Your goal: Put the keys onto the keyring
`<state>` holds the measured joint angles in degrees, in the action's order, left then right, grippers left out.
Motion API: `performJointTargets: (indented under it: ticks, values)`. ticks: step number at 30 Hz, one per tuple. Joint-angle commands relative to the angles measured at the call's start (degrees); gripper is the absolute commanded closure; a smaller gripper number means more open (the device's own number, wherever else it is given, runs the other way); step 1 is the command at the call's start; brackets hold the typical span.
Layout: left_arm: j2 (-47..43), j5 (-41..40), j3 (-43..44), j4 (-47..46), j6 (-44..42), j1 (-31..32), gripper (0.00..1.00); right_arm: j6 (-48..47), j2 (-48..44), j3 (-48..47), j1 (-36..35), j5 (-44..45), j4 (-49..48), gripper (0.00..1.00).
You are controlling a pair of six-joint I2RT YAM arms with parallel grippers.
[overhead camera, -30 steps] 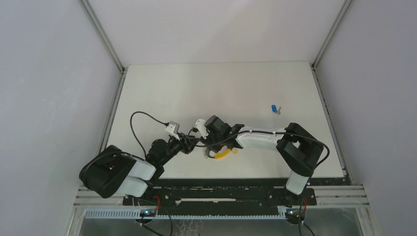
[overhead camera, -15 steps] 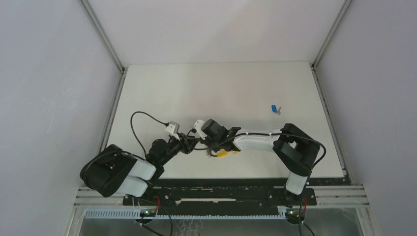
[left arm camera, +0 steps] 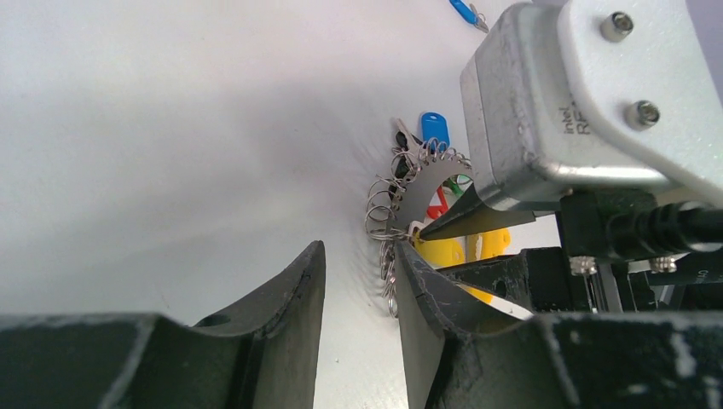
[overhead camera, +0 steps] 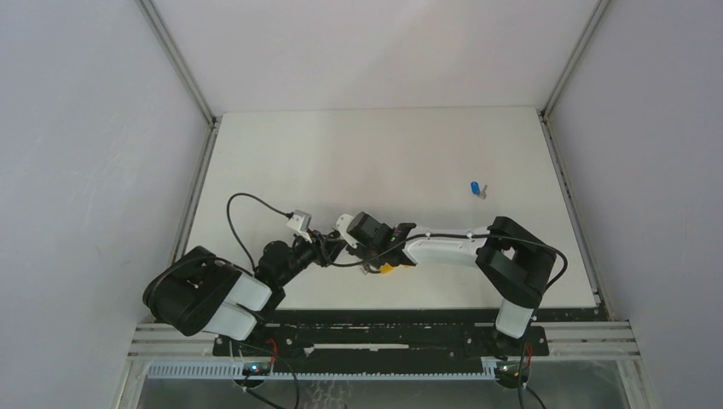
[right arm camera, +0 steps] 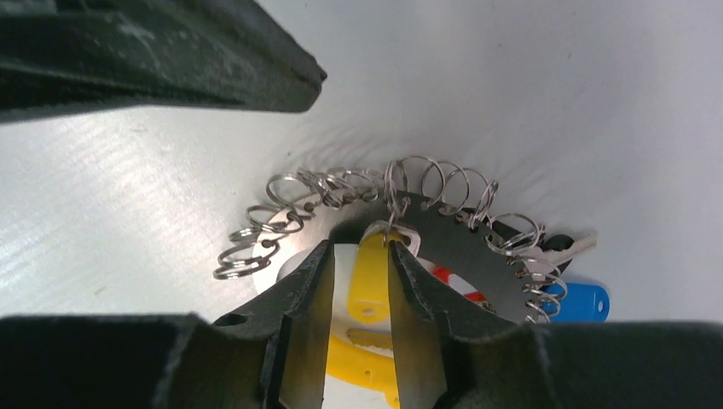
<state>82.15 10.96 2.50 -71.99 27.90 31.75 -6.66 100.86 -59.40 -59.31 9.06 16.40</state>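
The keyring [right arm camera: 465, 243] is a dark curved plate edged with several small silver rings; red and blue capped keys hang on it. It lies near the table's front [overhead camera: 381, 267]. A yellow-capped key [right arm camera: 368, 277] lies between my right gripper's [right arm camera: 360, 249] fingers, its head at one ring. It touches the right finger, a thin gap shows on the left, and the jaws are open. My left gripper [left arm camera: 360, 251] stands open just left of the bunch, with bare table between its fingers and a chain of rings [left arm camera: 388, 277] beside its right fingertip. A loose blue-capped key [overhead camera: 475, 188] lies far right.
A yellow curved plastic piece [right arm camera: 367, 362] lies under the right gripper. The right wrist's camera housing [left arm camera: 580, 102] looms close over the keyring in the left wrist view. Grey walls with metal rails [overhead camera: 181, 64] bound the white table [overhead camera: 384, 153].
My right gripper has shifted slightly left and down over the bunch, hiding more of the yellow piece, and its jaws have eased apart a little. The left arm has stayed put.
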Motion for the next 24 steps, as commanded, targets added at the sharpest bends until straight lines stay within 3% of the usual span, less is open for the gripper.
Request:
performJointTargets:
  ticks: [1, 12, 15, 24]
  values:
    - [0.37, 0.99, 1.96, -3.19, 0.62, -0.52, 0.60, -1.73, -2.68, -1.86, -0.66, 0.91, 3.14, 0.70]
    - [1.85, 1.42, 2.15, -4.45, 1.32, -0.57, 0.60, -0.52, -4.65, -1.78, -0.83, 2.89, 4.57, 0.68]
    - [3.00, 1.86, 2.24, -5.84, 1.92, -0.60, 0.60, 0.45, -3.70, -1.80, -0.44, 1.89, 3.84, 0.56]
    - [4.54, 2.54, 2.48, -7.29, 2.60, -0.86, 0.60, 1.01, -0.44, -1.78, 1.19, 0.68, 2.47, 0.59]
